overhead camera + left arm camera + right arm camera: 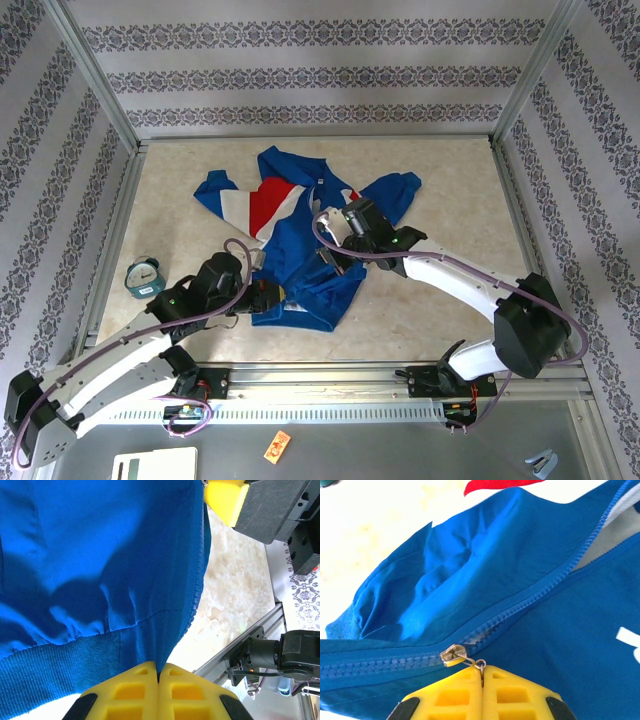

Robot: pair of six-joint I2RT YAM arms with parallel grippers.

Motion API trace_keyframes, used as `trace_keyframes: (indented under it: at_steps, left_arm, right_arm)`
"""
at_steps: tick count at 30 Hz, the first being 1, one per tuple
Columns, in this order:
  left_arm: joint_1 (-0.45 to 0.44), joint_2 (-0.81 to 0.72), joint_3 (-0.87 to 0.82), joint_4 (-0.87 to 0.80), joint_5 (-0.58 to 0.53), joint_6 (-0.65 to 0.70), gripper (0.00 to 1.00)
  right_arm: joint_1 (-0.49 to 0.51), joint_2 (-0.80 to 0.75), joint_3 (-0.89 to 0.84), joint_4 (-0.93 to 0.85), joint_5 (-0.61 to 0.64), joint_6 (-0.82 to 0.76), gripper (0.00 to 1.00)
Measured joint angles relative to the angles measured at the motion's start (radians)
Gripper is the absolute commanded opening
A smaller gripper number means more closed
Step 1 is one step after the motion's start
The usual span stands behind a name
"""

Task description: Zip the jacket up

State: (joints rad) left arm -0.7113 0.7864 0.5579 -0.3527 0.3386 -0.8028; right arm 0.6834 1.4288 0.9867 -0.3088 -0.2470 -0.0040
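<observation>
Making out no legible words or numbers, just catching a cropped white bit of lettering (627, 639) on the jacket (485, 575).

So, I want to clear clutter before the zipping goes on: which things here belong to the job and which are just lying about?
In the job:
jacket
zipper pull, pinched by the right gripper
left gripper, clamped on the jacket's hem

Lying about:
teal clock, on the table
orange tag, off the table near the arm bases
</observation>
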Motion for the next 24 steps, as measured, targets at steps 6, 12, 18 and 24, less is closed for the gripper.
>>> trace_keyframes:
  at_steps: [6,12,18,24]
  left_arm:
    - [0.013,-0.035,0.000,-0.037,-0.006,0.007,0.00]
    - [0.039,-0.058,0.000,-0.082,-0.010,0.019,0.00]
    - [0.051,-0.076,0.004,-0.122,-0.011,0.033,0.00]
    - [0.059,-0.095,0.008,-0.161,-0.019,0.042,0.00]
  right_arm:
    - [-0.043,-0.003,0.013,-0.020,0.000,-0.005,0.00]
    - [-0.086,-0.005,0.029,-0.025,0.001,-0.016,0.00]
    - [-0.132,-0.007,0.034,-0.025,0.003,-0.020,0.00]
    - [-0.170,-0.014,0.047,-0.038,0.004,-0.027,0.00]
